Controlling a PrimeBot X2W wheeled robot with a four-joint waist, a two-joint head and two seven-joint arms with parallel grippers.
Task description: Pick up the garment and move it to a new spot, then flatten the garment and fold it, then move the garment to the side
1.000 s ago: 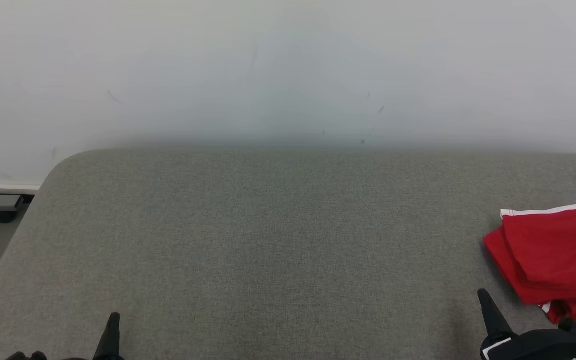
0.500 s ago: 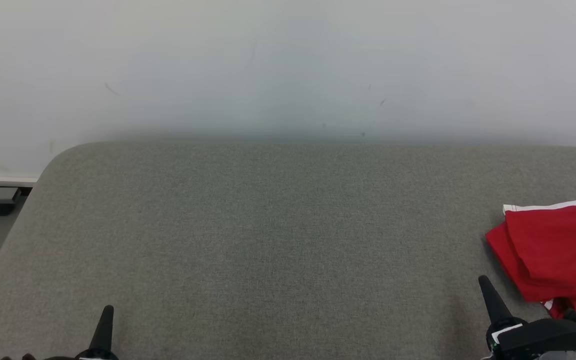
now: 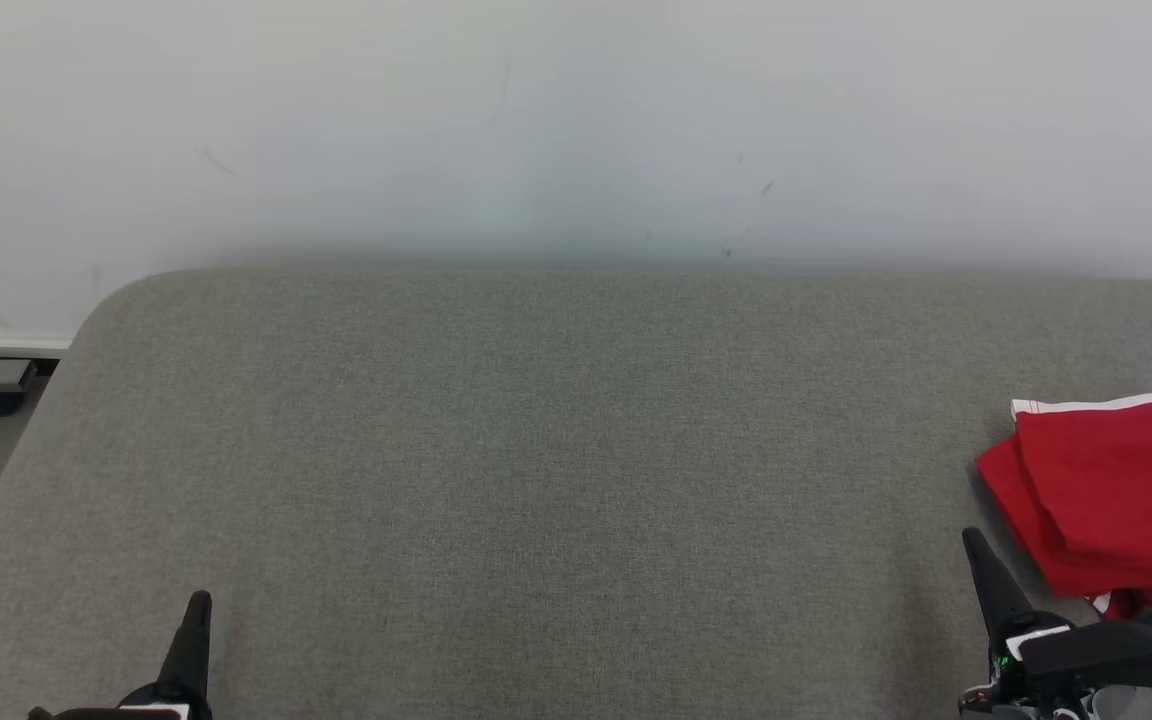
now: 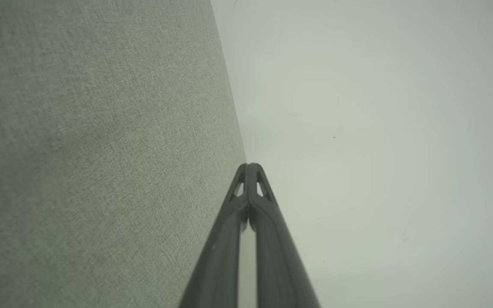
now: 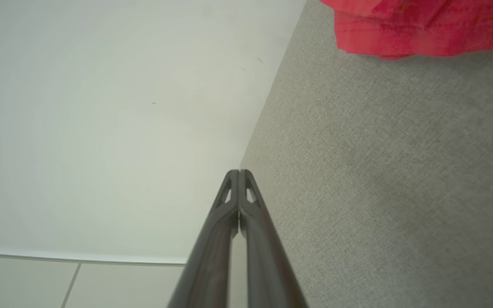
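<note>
Folded red garment (image 3: 1116,495) lay at desk's (image 3: 536,450) right edge, just beside your right end effector (image 3: 972,542); left end effector (image 3: 198,603) well apart. Both closed, empty. You kept clear of top fold, leaving stack undisturbed.

A grey surface (image 3: 536,450) covered in woven fabric, its far left corner rounded, carries a red garment (image 3: 1106,500) with white trim. The garment lies folded in stacked layers at the surface's right side, well short of the far edge.
</note>
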